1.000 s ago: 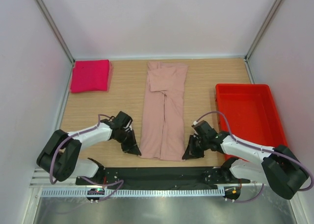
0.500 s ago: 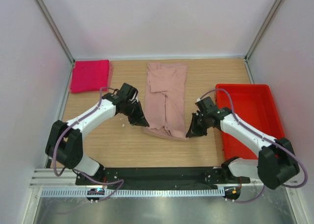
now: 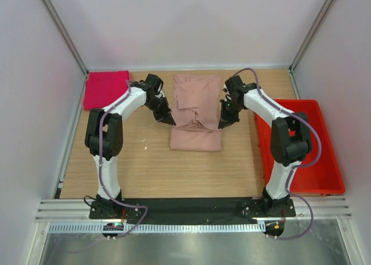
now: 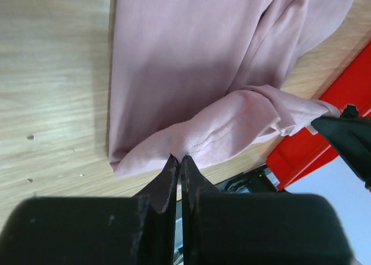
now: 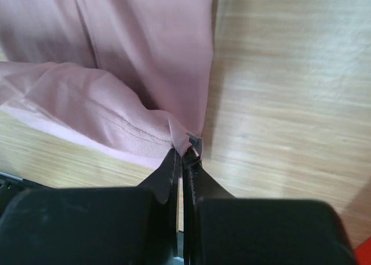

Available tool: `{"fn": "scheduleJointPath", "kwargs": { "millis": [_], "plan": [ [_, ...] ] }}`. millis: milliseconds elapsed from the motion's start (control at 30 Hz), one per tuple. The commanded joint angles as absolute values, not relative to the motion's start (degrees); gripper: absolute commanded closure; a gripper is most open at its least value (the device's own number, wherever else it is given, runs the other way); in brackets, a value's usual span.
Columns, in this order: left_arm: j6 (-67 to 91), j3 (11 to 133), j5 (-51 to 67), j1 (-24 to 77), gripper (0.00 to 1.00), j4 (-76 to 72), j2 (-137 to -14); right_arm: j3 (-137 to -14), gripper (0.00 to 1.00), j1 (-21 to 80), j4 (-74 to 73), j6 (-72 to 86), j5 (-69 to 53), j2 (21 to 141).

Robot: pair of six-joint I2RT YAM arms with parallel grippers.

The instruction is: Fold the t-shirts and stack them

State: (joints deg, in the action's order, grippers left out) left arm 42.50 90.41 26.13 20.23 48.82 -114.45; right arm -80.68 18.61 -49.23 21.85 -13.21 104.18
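Note:
The pale pink t-shirt (image 3: 196, 111) lies in the middle of the table, its near end lifted and doubled back toward the far end. My left gripper (image 3: 170, 121) is shut on the hem's left corner (image 4: 174, 152). My right gripper (image 3: 221, 124) is shut on the hem's right corner (image 5: 184, 142). Both hold the hem a little above the shirt's middle. The magenta t-shirt (image 3: 106, 89) lies folded at the far left corner, apart from both grippers.
The red plastic bin (image 3: 301, 143) stands on the right side of the table, close to my right arm; its edge shows in the left wrist view (image 4: 324, 131). Grey walls bound the table on the left, right and far sides.
Both grippers have carried the pale pink shirt's near hem from the table's front toward the far end, folding the shirt over itself. The magenta shirt has not moved.

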Motion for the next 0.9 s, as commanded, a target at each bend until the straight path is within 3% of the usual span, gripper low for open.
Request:
{"fn": "scheduleJointPath", "kwargs": {
  "millis": [0, 400, 867],
  "plan": [
    [40.78, 95.35, 29.79, 18.72, 1.00, 51.06, -116.54, -87.87, 0.99, 17.05, -52.38, 18.29, -13.63, 108.00],
    [40.25, 106.87, 34.63, 15.82, 1.00, 52.03, -125.85, -99.14, 0.99, 14.50, -52.13, 19.77, -21.00, 118.91],
    [40.78, 110.74, 34.54, 14.59, 1.00, 51.24, -130.78, -105.91, 0.99, 12.92, -52.30, 21.97, -22.24, 124.10]
  ]
}}
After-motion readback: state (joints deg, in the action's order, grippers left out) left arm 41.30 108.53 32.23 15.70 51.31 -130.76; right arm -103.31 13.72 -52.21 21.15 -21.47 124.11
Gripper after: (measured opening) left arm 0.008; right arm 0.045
